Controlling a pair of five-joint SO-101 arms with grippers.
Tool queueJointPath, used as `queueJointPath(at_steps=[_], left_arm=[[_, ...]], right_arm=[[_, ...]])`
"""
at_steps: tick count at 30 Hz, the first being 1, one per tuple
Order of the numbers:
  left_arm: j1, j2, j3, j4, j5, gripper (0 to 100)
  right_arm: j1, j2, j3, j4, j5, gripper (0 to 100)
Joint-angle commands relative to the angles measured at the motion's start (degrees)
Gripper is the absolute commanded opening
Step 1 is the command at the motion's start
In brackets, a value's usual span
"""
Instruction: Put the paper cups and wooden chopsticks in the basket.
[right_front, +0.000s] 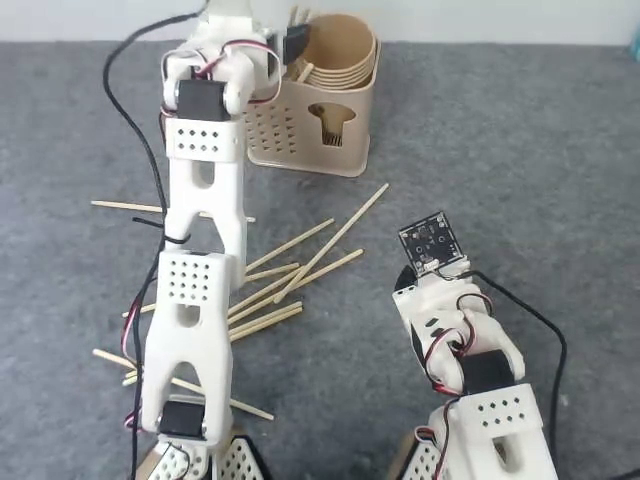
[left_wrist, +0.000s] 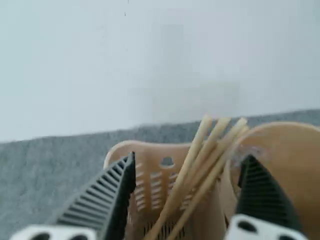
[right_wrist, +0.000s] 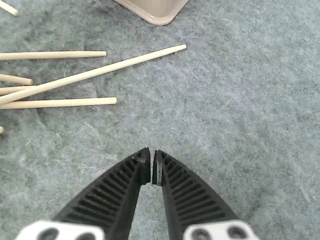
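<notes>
Bright, even, diffuse from overhead. Soft, thin shadows beside the chopsticks (right_front: 330, 243) on the grey tabletop (right_front: 520, 150); pale wall (left_wrist: 150, 60) washed nearly white.

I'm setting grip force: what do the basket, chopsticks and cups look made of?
The basket looks like moulded beige plastic: smooth walls, regular holes. The chopsticks look like bare pale wood, matt. The cups seem brown paper, judging by thin nested rims.
</notes>
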Motion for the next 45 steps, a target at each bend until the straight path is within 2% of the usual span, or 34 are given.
queueJointPath(at_steps=[1,4,7,12,16,19,25,29,36,41,45], left_arm=[[-1.5,-8.4,-2.2,8.1,0.4,32],[-1.6,-14.1,-2.2,16.4,0.6,32],[-1.8,-18.6,-2.0,24.1,4.9,32],[-7.3,-24.9,2.1,23.7,12.6,32],[-11.1,-30.5,8.7,23.7,14.4,32],[-14.2,-36.9,21.7,23.8,17.1,31],[-15.9,-52.0,58.0,22.8,21.0,22],[-16.4,-59.9,76.5,17.4,21.5,20],[-21.6,-67.9,103.3,2.5,21.8,20],[-23.1,-68.6,116.6,-9.3,26.2,20],[-22.9,-68.5,122.0,-17.8,29.1,20]], right_arm=[[0.5,-0.9,-0.5,-1.5,1.5,3.1],[0.5,-0.9,-0.5,-1.5,1.5,3.1],[0.5,-0.9,-0.5,-1.5,1.5,3.2],[0.5,-0.9,-0.5,-1.5,1.5,3.2],[0.5,-0.9,-0.4,-1.5,1.5,3.2],[0.5,-0.9,-0.4,-1.5,1.5,3.2],[0.4,-0.9,-0.4,-1.5,1.5,3.2],[0.4,-0.9,-0.4,-1.5,1.5,3.3],[0.5,-0.9,-0.4,-1.5,1.5,3.3],[0.4,-0.9,-0.4,-1.5,1.5,3.3],[0.4,-0.9,-0.4,-1.4,1.5,3.3]])
